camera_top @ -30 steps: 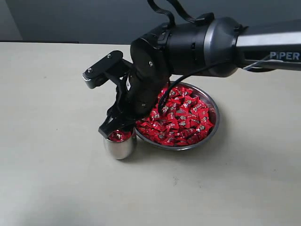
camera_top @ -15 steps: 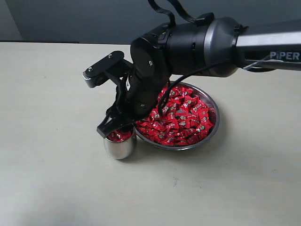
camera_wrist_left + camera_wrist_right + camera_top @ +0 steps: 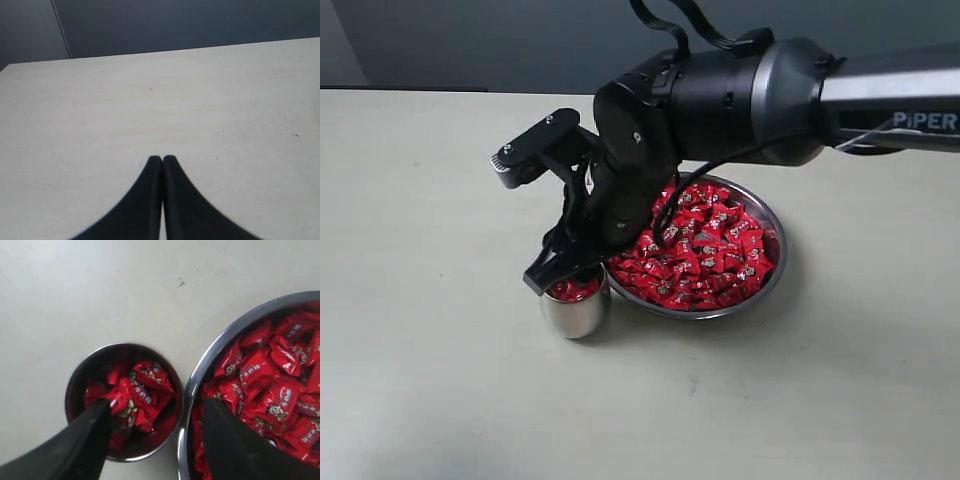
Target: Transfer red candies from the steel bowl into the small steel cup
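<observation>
- My left gripper [image 3: 161, 165] is closed, fingertips pressed together with nothing between them, over bare table [image 3: 150, 90].
- The cup [image 3: 576, 316] stands upright at about 8 o'clock from the bowl [image 3: 710, 314], just beside its rim. I can't tell whether they touch.
- Candies [image 3: 572, 290] fill the cup nearly to the brim.
- My right gripper [image 3: 156, 410] hangs above the cup with its jaws spread wide, holding nothing. One finger [image 3: 85, 435] is over the cup's mouth and the other over the bowl's near edge.
- The bowl, at 3 o'clock from the gripper, is heaped with more red candies.
</observation>
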You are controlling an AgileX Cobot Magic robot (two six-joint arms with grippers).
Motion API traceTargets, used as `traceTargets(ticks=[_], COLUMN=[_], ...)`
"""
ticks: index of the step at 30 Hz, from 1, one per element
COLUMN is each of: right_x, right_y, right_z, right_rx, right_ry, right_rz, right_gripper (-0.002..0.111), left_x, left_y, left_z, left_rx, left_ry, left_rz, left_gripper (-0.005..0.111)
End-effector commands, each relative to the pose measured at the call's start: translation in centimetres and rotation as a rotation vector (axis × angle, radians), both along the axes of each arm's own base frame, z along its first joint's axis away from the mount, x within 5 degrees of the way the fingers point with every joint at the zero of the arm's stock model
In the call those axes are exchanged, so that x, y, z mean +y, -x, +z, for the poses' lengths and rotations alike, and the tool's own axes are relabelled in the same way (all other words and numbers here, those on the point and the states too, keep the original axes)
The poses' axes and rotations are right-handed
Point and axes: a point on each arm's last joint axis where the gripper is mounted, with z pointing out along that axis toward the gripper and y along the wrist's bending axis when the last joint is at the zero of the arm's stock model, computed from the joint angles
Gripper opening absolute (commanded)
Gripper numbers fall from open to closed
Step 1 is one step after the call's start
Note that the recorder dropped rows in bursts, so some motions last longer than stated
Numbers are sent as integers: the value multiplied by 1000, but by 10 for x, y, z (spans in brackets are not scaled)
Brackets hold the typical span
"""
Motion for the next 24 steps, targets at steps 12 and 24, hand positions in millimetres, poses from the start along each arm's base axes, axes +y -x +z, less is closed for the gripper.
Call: traceTargets(ticks=[12,24], right_x=[-3,-2], right_y=[-4,-6], right_z=[6,7], right_rx=[-28,-16], right_ry=[-13,-35], right_rz=[2,-29], right_gripper=[47,58], left_x=[0,0], left_y=[0,0], left_z=[0,0], left_rx=[-12,-12], left_ry=[-1,-1], left_rz=[-5,-5], left_gripper=[0,0])
